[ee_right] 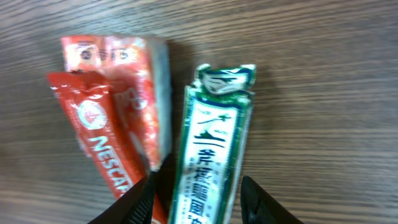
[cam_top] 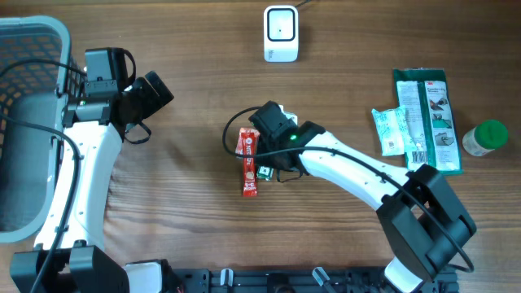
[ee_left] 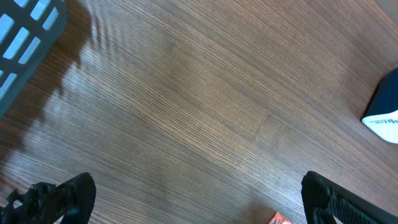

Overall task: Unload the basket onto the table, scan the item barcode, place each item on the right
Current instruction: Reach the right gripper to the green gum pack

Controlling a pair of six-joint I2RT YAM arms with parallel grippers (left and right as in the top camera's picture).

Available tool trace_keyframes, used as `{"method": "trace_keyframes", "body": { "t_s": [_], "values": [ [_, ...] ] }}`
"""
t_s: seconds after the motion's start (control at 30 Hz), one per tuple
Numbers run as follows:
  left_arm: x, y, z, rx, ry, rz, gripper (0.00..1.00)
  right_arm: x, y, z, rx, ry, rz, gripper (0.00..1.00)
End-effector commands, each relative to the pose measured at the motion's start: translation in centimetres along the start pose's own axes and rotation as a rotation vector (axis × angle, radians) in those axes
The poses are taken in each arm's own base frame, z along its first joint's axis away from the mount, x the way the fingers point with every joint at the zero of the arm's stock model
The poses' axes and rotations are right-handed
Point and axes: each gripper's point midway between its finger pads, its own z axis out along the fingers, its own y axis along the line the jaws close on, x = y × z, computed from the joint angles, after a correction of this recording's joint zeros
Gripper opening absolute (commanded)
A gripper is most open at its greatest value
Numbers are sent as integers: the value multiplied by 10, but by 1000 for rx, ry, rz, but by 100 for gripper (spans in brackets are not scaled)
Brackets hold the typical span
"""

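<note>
A green sachet with white print lies beside two red sachets at the table's middle. My right gripper is over it, one finger at each long edge, not yet shut on it. From overhead both ends of the sachet show from under the right gripper, next to the red sachets. The white barcode scanner stands at the far edge, well apart from it. My left gripper hovers wide open at the left, and its wrist view shows the left gripper holding nothing over bare wood.
A grey basket fills the far left. At the right lie a large green package, a pale green sachet and a green-lidded bottle. The scanner's edge and a red sachet's corner show in the left wrist view.
</note>
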Motion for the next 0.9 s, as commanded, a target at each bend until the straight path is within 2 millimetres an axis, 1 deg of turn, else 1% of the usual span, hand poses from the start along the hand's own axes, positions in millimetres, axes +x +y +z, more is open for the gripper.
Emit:
{"method": "trace_keyframes", "body": {
  "t_s": [0.0,0.23,0.43,0.6,0.77,0.87],
  "values": [
    [-5,1,-5,-2,-21,-3,100,-13,-11,-7,85,-95,27,43],
    [-5,1,-5,-2,-21,-3,100,-9,-17,-2,109,-81,24,43],
    [-5,1,-5,-2,-21,-2,100,-13,-34,-4,182,-103,24,44],
    [-5,1,-5,-2,-21,-2,100,-13,-34,-4,183,-101,25,44],
    [-5,1,-5,-2,-21,-2,100,-9,-38,2,188,-93,51,43],
    [-5,1,-5,-2,-21,-2,100,-5,-36,12,165,-76,46,43]
  ]
}}
